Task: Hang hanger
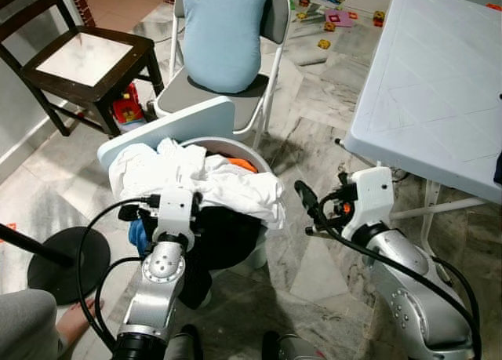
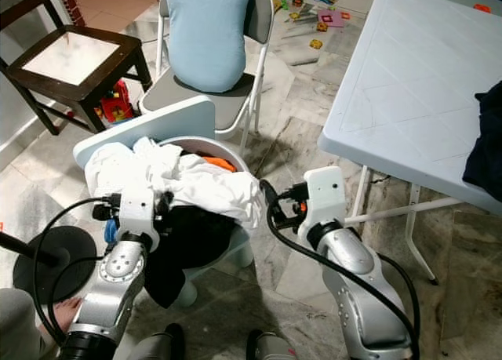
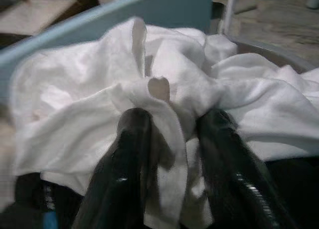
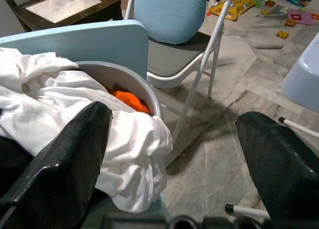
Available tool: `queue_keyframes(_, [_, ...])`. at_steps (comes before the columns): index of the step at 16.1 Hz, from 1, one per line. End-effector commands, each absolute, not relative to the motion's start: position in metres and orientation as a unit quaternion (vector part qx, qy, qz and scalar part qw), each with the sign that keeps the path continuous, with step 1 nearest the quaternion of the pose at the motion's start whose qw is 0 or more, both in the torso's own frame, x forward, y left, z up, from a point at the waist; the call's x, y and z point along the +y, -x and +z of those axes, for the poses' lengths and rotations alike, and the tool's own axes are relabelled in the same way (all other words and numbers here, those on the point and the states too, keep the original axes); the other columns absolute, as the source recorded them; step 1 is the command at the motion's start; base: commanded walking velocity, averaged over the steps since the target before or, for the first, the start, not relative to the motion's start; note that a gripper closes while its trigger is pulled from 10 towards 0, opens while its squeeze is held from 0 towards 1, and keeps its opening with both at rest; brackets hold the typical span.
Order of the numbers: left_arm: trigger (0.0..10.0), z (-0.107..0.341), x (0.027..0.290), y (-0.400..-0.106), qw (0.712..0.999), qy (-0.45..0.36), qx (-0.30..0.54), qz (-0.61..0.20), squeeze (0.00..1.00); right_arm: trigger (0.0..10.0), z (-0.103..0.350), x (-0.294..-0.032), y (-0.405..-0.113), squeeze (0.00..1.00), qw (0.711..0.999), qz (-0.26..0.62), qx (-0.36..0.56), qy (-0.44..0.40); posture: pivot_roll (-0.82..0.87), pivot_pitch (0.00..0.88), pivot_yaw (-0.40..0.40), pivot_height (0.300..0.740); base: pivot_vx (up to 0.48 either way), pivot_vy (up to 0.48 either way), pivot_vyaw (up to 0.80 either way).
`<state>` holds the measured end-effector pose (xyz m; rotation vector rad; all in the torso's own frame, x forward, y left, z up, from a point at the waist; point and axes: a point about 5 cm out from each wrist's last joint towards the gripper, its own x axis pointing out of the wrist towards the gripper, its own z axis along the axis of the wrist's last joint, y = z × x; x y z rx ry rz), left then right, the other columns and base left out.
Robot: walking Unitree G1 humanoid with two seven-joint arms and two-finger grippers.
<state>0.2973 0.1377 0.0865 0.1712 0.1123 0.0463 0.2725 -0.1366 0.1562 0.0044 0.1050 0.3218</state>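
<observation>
A grey laundry basket [image 1: 229, 143] stands on a small pale blue chair in front of me, heaped with a crumpled white cloth [image 1: 227, 183], an orange piece [image 1: 243, 165] and a black garment [image 1: 227, 234] that hangs over its front. My left gripper [image 3: 174, 119] is at the near left of the pile, its two black fingers [image 3: 130, 139] apart, with a fold of the white cloth between them. To the right of the basket, above the floor, my right gripper [image 4: 172, 116] stands open with nothing in it.
The small chair's pale blue back is behind the basket. A folding chair with a light blue cushion [image 1: 223, 30] is beyond it, a dark wooden chair [image 1: 78, 62] far left, a white table [image 1: 439, 78] right. A black stand base [image 1: 67, 262] and a person's foot [image 1: 70, 321] are near left.
</observation>
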Motion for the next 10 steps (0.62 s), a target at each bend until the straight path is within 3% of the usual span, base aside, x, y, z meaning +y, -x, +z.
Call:
queue_keyframes(1, [0.0,0.092,0.150,-0.296,0.992,-0.102,0.038,0.071,0.00,10.0,0.155,-0.140,-0.272,0.00,0.987,0.151,0.050,0.003,-0.10,0.230,-0.088,0.740,0.000,0.000,0.00])
queue_keyframes(8, [0.0,0.115,0.157,-0.303,0.988,-0.108,-0.017,0.108,0.00,10.0,0.156,-0.142,-0.278,0.00,0.988,0.145,0.043,0.004,-0.09,0.234,-0.093,0.740,0.000,0.000,0.00])
queue_keyframes(10, [0.0,0.141,0.166,-0.306,0.979,-0.141,-0.083,0.125,0.00,10.0,0.155,-0.141,-0.277,0.00,0.989,0.143,0.043,0.002,-0.09,0.230,-0.087,0.740,0.000,0.000,0.00])
